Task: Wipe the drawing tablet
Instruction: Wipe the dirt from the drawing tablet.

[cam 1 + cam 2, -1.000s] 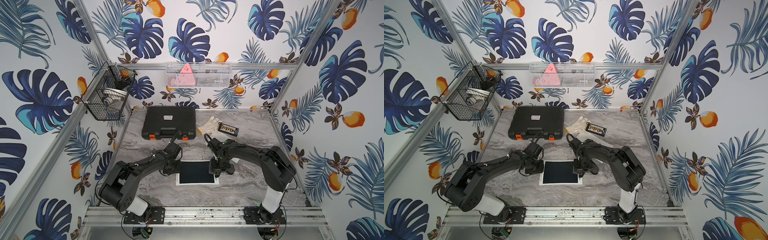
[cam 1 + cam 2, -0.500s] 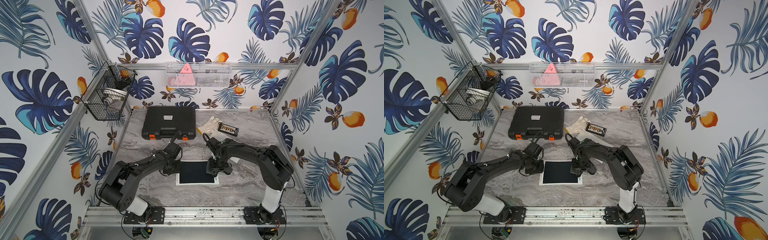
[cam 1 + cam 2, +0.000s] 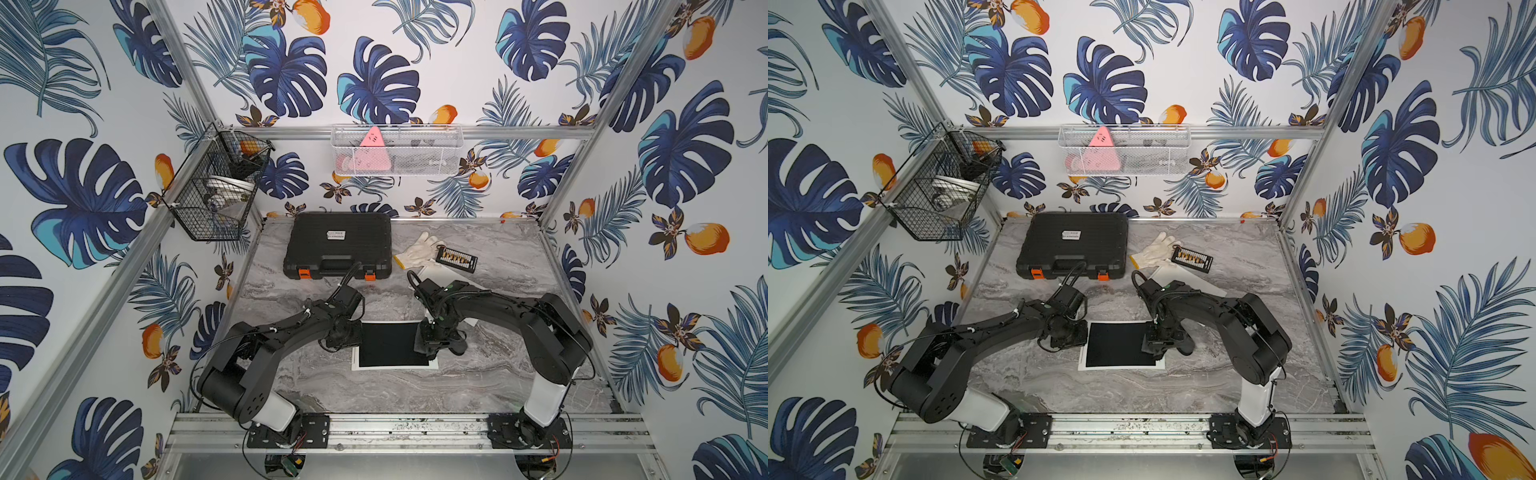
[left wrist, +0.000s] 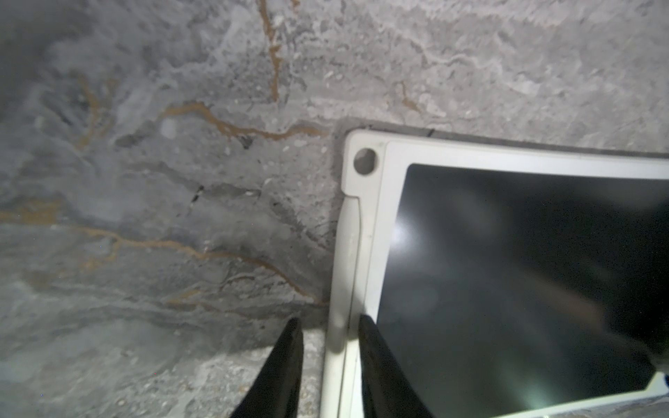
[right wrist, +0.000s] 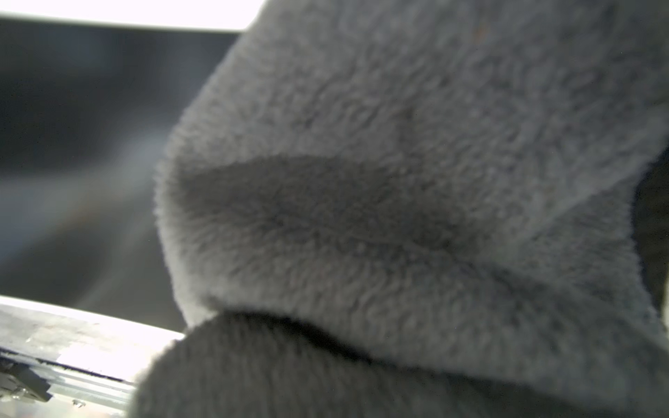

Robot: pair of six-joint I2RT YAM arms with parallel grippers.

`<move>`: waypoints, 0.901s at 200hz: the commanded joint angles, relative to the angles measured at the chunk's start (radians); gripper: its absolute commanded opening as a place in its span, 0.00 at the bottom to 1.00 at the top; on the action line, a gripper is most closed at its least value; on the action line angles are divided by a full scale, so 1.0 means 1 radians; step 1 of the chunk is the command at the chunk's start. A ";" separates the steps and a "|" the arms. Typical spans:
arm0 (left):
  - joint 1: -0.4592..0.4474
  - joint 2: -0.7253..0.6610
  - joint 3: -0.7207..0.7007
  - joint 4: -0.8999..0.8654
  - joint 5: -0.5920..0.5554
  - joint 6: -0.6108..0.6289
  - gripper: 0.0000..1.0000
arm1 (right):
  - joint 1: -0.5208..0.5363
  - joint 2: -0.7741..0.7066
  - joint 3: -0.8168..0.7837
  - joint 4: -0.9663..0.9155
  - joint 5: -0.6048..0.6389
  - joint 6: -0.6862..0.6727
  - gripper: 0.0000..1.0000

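Note:
The drawing tablet [image 3: 386, 345] [image 3: 1117, 345], a black screen in a white frame, lies flat on the marble table between both arms. My left gripper [image 3: 353, 336] [image 3: 1081, 334] is at its left edge. In the left wrist view its two black fingers [image 4: 327, 325] sit either side of the tablet's [image 4: 506, 271] white side rim, part open. My right gripper [image 3: 430, 349] [image 3: 1156, 347] is over the screen's right part, shut on a grey fleecy cloth [image 5: 398, 181] that hides its fingers. Part of the cloth [image 3: 455, 347] trails off the tablet's right edge.
A black tool case [image 3: 338, 245] with orange latches lies behind the tablet. A white glove [image 3: 417, 251], a small bit holder [image 3: 456, 259] and a white sheet [image 3: 440, 276] lie at the back right. A black wire basket [image 3: 216, 191] and a white mesh basket [image 3: 397, 149] hang on the walls.
My right gripper has slid a little to the left and toward the front over the screen with the cloth. The left gripper and the tablet have stayed put.

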 commanded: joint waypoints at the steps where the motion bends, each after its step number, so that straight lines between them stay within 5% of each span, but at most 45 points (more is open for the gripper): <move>1: -0.003 0.073 -0.060 -0.068 -0.065 -0.007 0.32 | 0.013 -0.016 -0.012 -0.047 0.063 -0.027 0.00; 43: -0.004 0.071 -0.066 -0.066 -0.063 -0.008 0.32 | 0.166 0.092 0.128 -0.037 0.015 0.059 0.00; 99: -0.004 0.067 -0.063 -0.071 -0.067 -0.006 0.32 | 0.045 -0.022 -0.057 -0.048 0.069 -0.019 0.00; 149: -0.003 0.074 -0.057 -0.074 -0.070 0.000 0.32 | 0.187 0.068 0.095 -0.044 0.040 0.069 0.00; 180: -0.003 0.071 -0.057 -0.078 -0.071 0.003 0.32 | 0.070 0.015 -0.003 -0.023 0.049 0.031 0.00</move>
